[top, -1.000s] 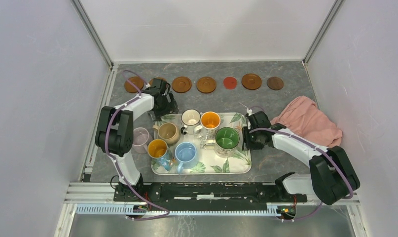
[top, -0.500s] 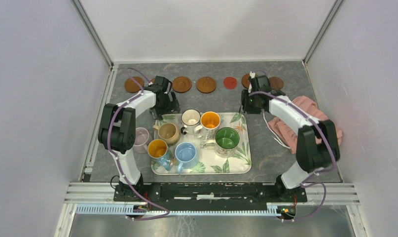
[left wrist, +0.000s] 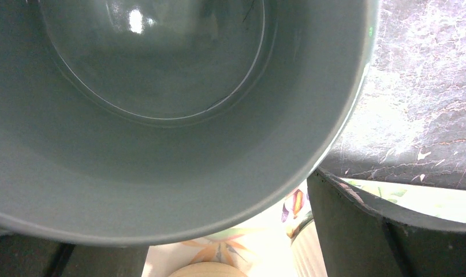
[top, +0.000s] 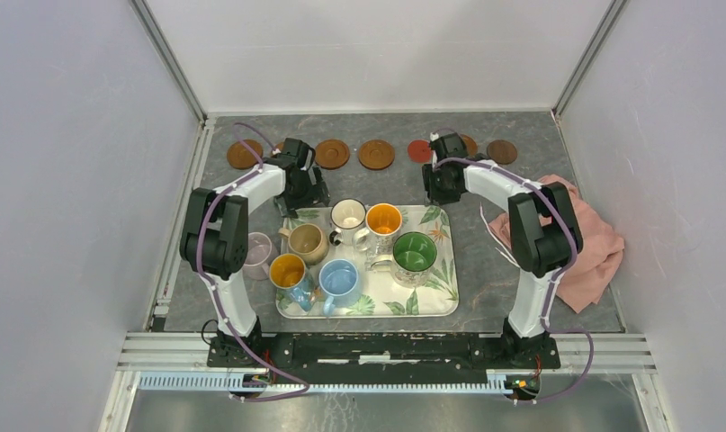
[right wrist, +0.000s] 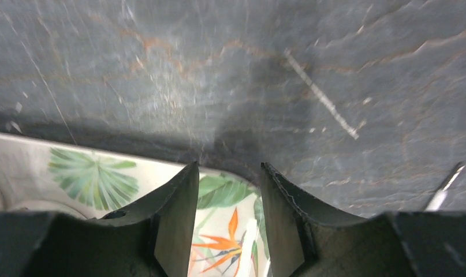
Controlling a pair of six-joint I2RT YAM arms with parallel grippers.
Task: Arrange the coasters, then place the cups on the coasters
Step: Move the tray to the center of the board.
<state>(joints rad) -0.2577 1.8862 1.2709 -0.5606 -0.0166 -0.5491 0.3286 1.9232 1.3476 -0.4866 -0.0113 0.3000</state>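
The left jaws straddle a grey-green mug (left wrist: 161,144) at the far left corner of the leaf-print tray (top: 431,301); I cannot tell whether they clench it. The right jaws hang parted and empty above the worktop (right wrist: 276,69) by the tray's far right corner. The coasters (top: 376,154) line the far edge.

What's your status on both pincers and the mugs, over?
Left pincer straddles grey-green mug, grip unclear. Right pincer open, empty, above corner of tray. Coasters rowed along far edge. Nothing seen blocking.
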